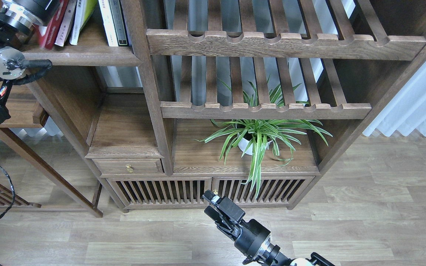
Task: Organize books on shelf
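The shelf (81, 59) is the dark-brown plank at the upper left of the bookcase. A red and maroon paperback pair (51, 26) leans nearly upright at the plank's left end; I cannot tell the two apart. My left arm's wrist (31, 6) partly hides them. The wrist runs off the top edge right beside them, so the left gripper is out of view. My right gripper (210, 204) hangs low over the floor in front of the cabinet, open and empty, far from the books.
Pale pink (64, 22), white-green (81, 16) and thin white and dark books (110, 22) stand right of the paperbacks. Two slatted racks (272, 42) fill the middle. A potted spider plant (257, 138) sits below them. A side table (20, 111) stands left.
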Controlling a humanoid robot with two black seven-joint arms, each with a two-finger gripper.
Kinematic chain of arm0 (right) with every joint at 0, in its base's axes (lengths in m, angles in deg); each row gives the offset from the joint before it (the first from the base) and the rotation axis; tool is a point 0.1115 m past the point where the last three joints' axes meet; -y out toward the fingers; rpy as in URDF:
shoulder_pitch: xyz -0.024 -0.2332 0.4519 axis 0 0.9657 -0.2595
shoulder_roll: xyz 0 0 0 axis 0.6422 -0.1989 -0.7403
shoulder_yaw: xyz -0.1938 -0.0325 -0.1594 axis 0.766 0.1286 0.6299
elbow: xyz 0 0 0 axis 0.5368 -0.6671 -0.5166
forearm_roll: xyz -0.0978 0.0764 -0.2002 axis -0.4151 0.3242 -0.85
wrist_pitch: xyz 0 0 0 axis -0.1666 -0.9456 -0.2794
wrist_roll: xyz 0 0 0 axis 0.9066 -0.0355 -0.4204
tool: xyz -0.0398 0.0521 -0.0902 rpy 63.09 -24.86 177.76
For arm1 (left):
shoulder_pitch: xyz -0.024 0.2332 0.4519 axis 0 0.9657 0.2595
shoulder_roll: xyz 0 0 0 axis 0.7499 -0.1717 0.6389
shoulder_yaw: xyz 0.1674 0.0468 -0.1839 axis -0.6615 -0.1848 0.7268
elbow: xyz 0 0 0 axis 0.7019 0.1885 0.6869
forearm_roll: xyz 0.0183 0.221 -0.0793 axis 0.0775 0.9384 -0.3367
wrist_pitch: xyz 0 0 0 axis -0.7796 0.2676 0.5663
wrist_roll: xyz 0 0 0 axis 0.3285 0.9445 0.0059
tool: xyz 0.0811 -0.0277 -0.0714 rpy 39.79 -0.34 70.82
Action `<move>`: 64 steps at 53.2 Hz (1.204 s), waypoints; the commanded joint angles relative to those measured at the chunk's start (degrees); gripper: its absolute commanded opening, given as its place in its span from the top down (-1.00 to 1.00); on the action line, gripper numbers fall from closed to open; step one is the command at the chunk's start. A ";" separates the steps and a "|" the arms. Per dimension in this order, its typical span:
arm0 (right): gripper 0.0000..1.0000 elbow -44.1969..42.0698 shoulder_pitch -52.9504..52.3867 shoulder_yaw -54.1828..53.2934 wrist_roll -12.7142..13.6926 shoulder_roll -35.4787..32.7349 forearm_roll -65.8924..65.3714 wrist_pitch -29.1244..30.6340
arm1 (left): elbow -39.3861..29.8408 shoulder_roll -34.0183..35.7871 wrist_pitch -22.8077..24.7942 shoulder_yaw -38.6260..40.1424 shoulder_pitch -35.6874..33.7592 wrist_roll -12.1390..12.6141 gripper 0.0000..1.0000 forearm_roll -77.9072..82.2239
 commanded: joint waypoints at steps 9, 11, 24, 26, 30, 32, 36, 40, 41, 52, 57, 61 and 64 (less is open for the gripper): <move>-0.97 0.21 -0.09 -2.51 0.01 0.00 0.00 0.00 | -16.97 8.41 0.08 3.88 10.27 -0.01 -0.11 -2.65; -0.97 0.21 -0.26 -3.21 0.01 0.00 0.00 0.00 | -20.30 9.46 -0.01 5.19 12.98 -0.01 -0.12 -3.09; -0.96 3.73 -0.70 -5.67 0.09 0.00 0.00 0.00 | -38.06 10.08 -0.36 18.90 34.95 -0.01 -0.83 -3.70; -0.96 3.82 -0.79 -5.94 0.09 0.00 0.00 0.00 | -39.38 9.47 -0.19 20.04 37.59 -0.01 -1.00 -3.70; -0.96 3.73 -0.88 -6.11 0.09 0.00 0.00 0.00 | -40.88 7.80 -0.01 22.07 42.25 -0.01 -1.00 -4.40; -0.96 3.73 -0.88 -6.20 0.09 0.00 0.00 0.00 | -41.23 6.22 0.22 23.21 44.80 -0.01 -1.00 -5.11; -0.96 3.64 -0.88 -6.20 0.01 0.00 -0.09 0.00 | -42.11 3.23 0.22 24.00 49.20 -0.01 -1.00 -6.08; -0.96 3.64 -1.23 -6.47 0.09 0.00 -0.09 0.00 | -42.38 0.24 0.22 24.09 53.50 -0.01 -1.00 -6.17; -0.96 3.73 -1.32 -6.55 0.09 0.00 -0.09 0.00 | -42.38 -0.11 0.22 24.09 53.95 -0.01 -1.00 -6.17; -0.96 3.73 -1.76 -6.99 0.09 0.00 -0.26 0.00 | -41.94 -6.00 0.22 24.09 63.35 -0.01 -1.00 -6.08; -0.97 3.82 -2.90 -6.99 0.09 0.00 -0.26 0.00 | -41.85 -6.79 0.22 23.66 66.95 -0.01 -1.00 -6.17; -0.97 3.73 -3.60 -6.99 0.09 0.00 -0.35 0.00 | -41.67 -7.24 0.22 23.30 68.89 -0.01 -1.00 -6.08; -0.97 3.73 -3.69 -6.99 0.09 0.00 -0.35 0.00 | -41.41 -7.24 0.22 23.21 69.86 -0.01 -1.00 -6.08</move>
